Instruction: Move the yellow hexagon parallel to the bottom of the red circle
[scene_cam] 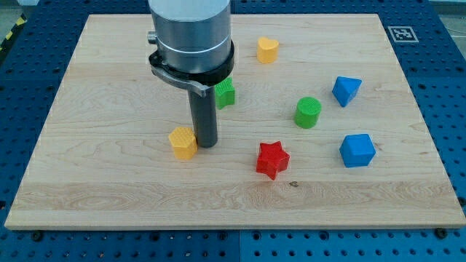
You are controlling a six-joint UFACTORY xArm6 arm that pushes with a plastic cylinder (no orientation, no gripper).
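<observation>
The yellow hexagon [183, 142] lies left of the board's middle. My tip [205, 145] stands right beside it, touching or nearly touching its right side. No red circle shows in the view; the arm's body hides part of the board's upper middle. A red star [272, 159] lies to the right of my tip, toward the view's bottom.
A green block [226, 92] sits partly behind the arm. A yellow heart [267, 49] lies near the top. A green cylinder [308, 112], a blue block [346, 90] and a blue cube-like block [357, 150] lie at the right. The wooden board [95, 182] rests on a blue perforated table.
</observation>
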